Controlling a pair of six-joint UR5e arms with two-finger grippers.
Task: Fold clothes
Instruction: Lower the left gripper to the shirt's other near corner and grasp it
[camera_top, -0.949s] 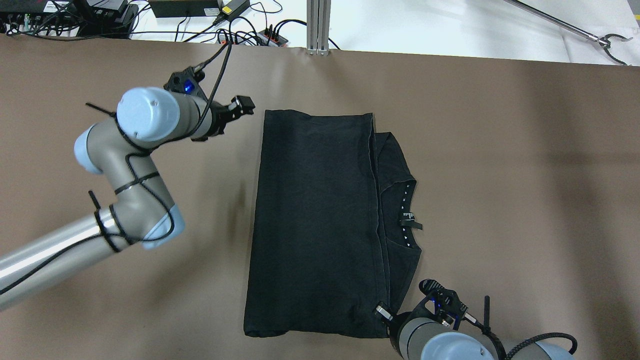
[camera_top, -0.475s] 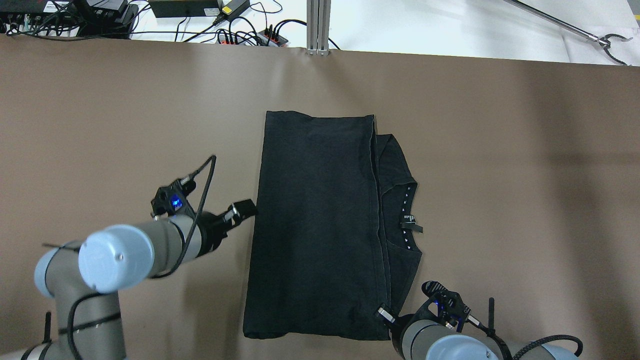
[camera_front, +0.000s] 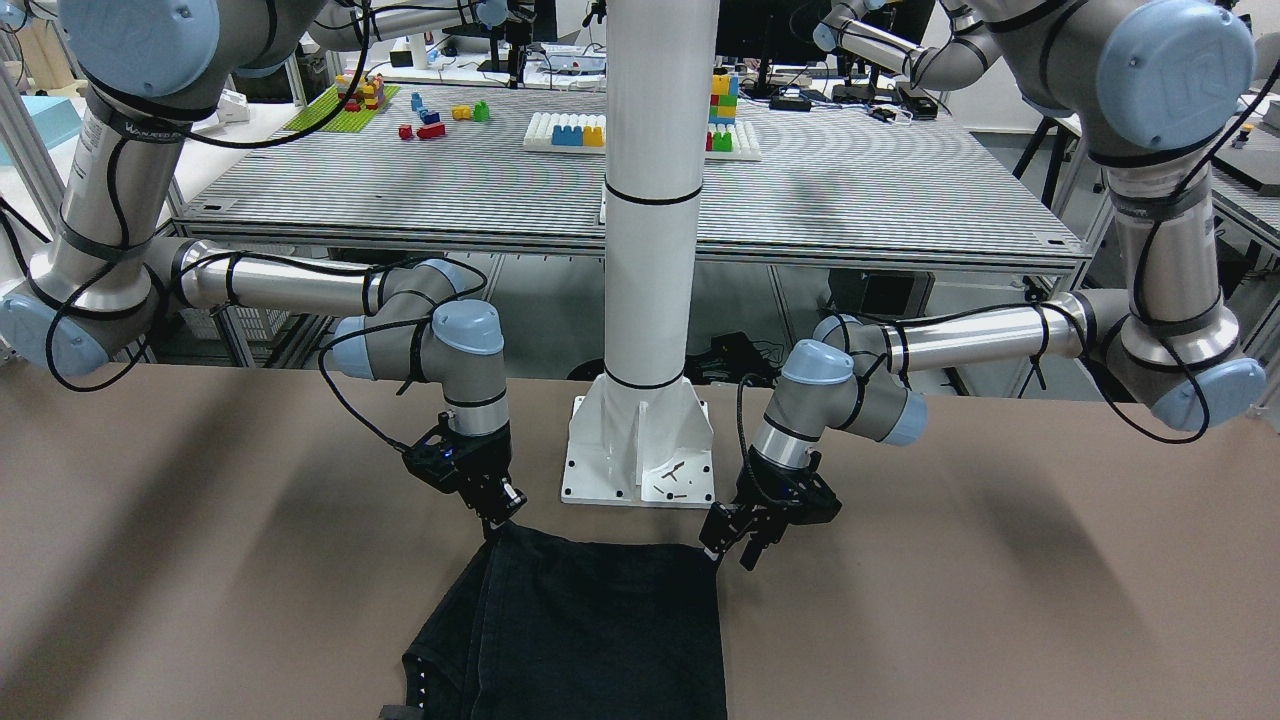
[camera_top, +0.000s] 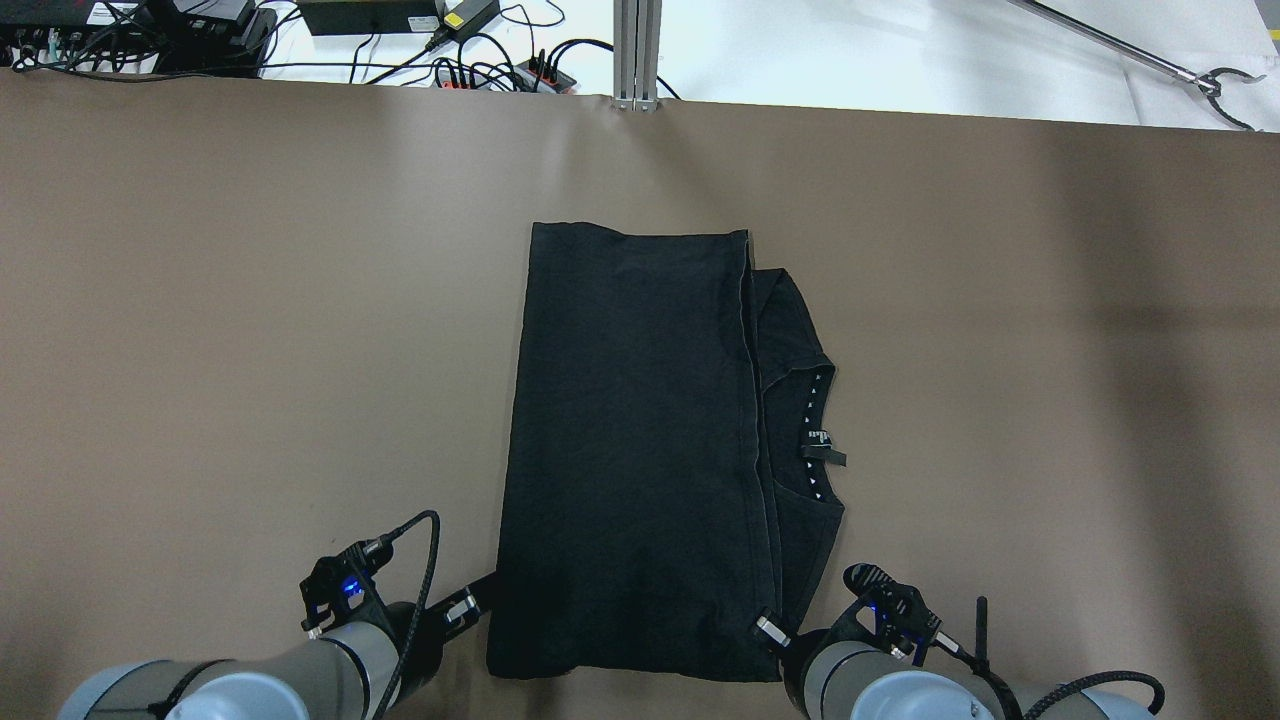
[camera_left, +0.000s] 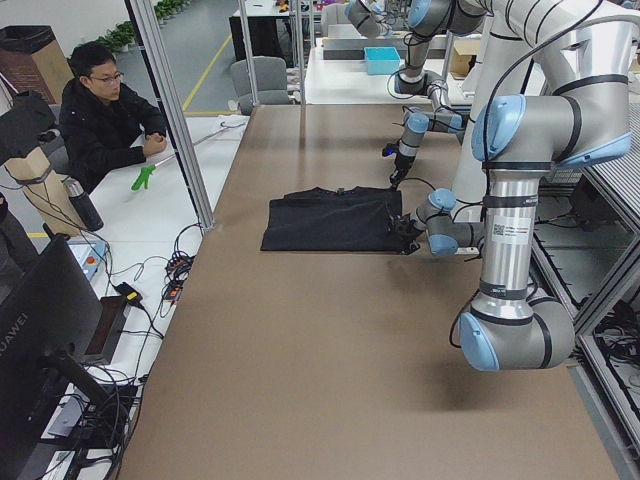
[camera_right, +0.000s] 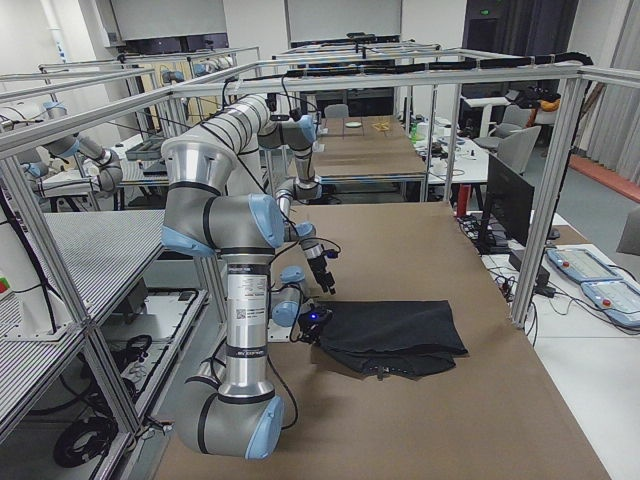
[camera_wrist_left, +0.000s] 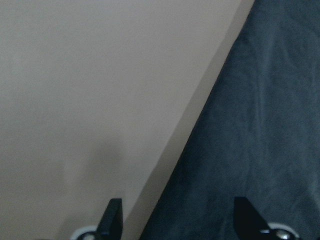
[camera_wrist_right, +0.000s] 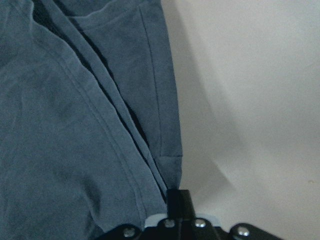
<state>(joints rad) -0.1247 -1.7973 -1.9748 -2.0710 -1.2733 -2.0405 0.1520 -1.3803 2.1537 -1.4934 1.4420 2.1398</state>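
Note:
The black clothes (camera_top: 630, 450) lie folded in a long rectangle on the brown table (camera_top: 250, 300), with a collar and label showing along the right side. They also show in the front view (camera_front: 600, 630). My left gripper (camera_top: 485, 600) is open at the near left corner; in the left wrist view (camera_wrist_left: 178, 220) its fingertips (camera_wrist_left: 112, 217) stand wide apart astride the cloth's edge (camera_wrist_left: 260, 125). My right gripper (camera_top: 765, 628) is shut on the near right corner, where the hemmed layers (camera_wrist_right: 75, 125) run into its fingers (camera_wrist_right: 177, 200). Both grippers show low at the cloth's near edge in the front view, left (camera_front: 733, 548) and right (camera_front: 497, 522).
The white pillar base (camera_front: 640, 450) stands just behind the cloth's near edge. Cables and power strips (camera_top: 500, 70), an aluminium post (camera_top: 637, 50) and a grabber tool (camera_top: 1200, 80) lie beyond the table's far edge. A seated person (camera_left: 105, 110) is at the far side.
My left arm has swept from the cloth's far left corner along its left side to the near left corner. The right gripper and the cloth have not moved.

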